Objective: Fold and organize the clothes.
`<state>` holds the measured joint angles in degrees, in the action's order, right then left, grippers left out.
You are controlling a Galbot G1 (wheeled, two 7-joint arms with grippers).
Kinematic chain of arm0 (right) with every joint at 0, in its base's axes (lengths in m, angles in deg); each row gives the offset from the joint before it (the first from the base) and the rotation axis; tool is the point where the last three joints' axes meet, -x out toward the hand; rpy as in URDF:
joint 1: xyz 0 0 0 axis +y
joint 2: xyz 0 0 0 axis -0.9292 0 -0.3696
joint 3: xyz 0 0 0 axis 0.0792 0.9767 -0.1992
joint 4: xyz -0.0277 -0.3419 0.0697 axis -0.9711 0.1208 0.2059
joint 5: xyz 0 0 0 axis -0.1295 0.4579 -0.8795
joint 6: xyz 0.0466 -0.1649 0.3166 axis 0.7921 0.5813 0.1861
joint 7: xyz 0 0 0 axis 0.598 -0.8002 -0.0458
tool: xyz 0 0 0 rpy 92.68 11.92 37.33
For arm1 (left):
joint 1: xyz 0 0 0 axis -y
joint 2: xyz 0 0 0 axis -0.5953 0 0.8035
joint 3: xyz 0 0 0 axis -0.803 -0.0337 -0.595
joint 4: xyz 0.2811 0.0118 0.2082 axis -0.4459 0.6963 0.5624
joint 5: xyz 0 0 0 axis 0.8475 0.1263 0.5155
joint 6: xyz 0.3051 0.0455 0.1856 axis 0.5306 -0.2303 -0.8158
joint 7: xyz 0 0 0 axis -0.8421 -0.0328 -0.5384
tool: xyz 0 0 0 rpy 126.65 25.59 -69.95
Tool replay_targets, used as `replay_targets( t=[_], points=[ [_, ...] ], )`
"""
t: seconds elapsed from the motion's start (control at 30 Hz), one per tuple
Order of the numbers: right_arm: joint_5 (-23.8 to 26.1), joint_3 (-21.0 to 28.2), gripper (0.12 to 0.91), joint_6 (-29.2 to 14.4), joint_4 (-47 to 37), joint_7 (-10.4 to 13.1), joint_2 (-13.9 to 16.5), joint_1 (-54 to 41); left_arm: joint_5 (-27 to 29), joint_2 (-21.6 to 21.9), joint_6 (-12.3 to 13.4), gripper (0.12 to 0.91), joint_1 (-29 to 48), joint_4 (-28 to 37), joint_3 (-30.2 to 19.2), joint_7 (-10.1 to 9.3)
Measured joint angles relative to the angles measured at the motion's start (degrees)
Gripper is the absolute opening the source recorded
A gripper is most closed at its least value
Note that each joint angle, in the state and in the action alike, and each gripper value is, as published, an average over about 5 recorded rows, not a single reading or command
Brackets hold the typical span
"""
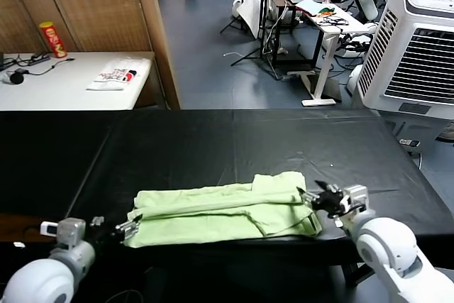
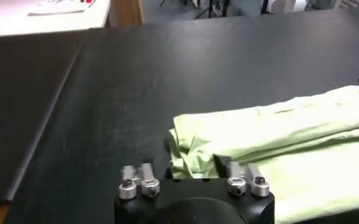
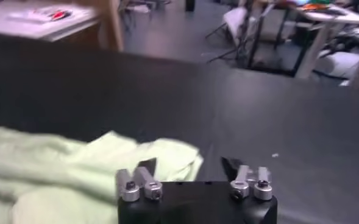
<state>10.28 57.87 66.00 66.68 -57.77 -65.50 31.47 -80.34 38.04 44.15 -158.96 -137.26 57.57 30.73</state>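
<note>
The clothes are one pale green T-shirt, folded into a long wrinkled band that lies flat near the front edge of the black table. My left gripper sits at the shirt's left end, open. In the left wrist view, the shirt's corner lies between the spread fingers of that gripper. My right gripper is at the shirt's right end, open too. In the right wrist view, the shirt's edge rests just ahead of the right gripper. No printed graphic shows.
A white side table at the back left carries a white packet and a red can. A wooden partition stands behind it. A large white air cooler stands at the right, past the table's far corner.
</note>
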Motion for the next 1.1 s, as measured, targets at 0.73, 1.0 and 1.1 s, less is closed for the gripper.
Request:
replay_targets(
  t=[0.73,1.0,1.1],
  points=[
    [4.45,9.03,0.733,-0.01,-14.61,2.89,-11.11,-11.0,-6.72,-5.39,-0.79,0.798,16.28,15.45,-7.67,-0.68],
    [5.12,8.95,0.437,-0.02,-14.02,2.4,-11.4,-9.73,-7.22,-5.83,-0.79,0.767,16.62,17.45,-8.0,-0.39],
    [5.62,8.79,0.29,-0.03,-13.79,2.14,-11.5,-9.24,-7.89,-5.92,-0.73,0.644,16.58,17.5,-8.02,-0.35]
  ],
)
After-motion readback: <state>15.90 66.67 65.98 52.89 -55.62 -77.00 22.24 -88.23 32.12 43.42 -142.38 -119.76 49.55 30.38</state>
